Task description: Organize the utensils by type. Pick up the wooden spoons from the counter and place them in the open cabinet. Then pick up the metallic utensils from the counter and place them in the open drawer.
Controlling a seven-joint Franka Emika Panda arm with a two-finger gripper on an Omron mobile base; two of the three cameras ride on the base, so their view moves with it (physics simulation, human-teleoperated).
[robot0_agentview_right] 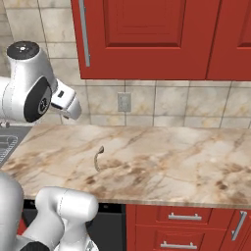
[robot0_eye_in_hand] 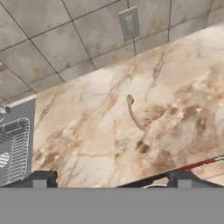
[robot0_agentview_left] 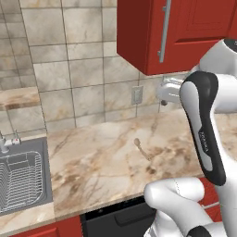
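Note:
One pale wooden spoon (robot0_agentview_left: pixel 142 149) lies on the beige veined counter (robot0_agentview_left: pixel 92 162), bowl toward the wall, also seen as the spoon (robot0_agentview_right: pixel 98 158) in the right base view. My gripper (robot0_eye_in_hand: pixel 111 178) hangs well above and in front of the spoon (robot0_eye_in_hand: pixel 133 113), jaws wide open and holding nothing. The white hand (robot0_agentview_right: pixel 67 104) sits at backsplash height, left of the outlet in the right base view. Red wall cabinet doors with a long grey bar handle (robot0_agentview_right: pixel 85 29) hang overhead and look shut from here. The open cabinet, the open drawer and the metallic utensils are out of view.
A steel sink (robot0_agentview_left: pixel 23 178) with a wire rack and a faucet (robot0_agentview_left: pixel 6 141) lies left of the counter. A wall outlet (robot0_agentview_left: pixel 137 95) sits on the tiled backsplash. Shut red drawers (robot0_agentview_right: pixel 184 216) and a dark appliance front (robot0_agentview_left: pixel 115 217) are below the counter edge.

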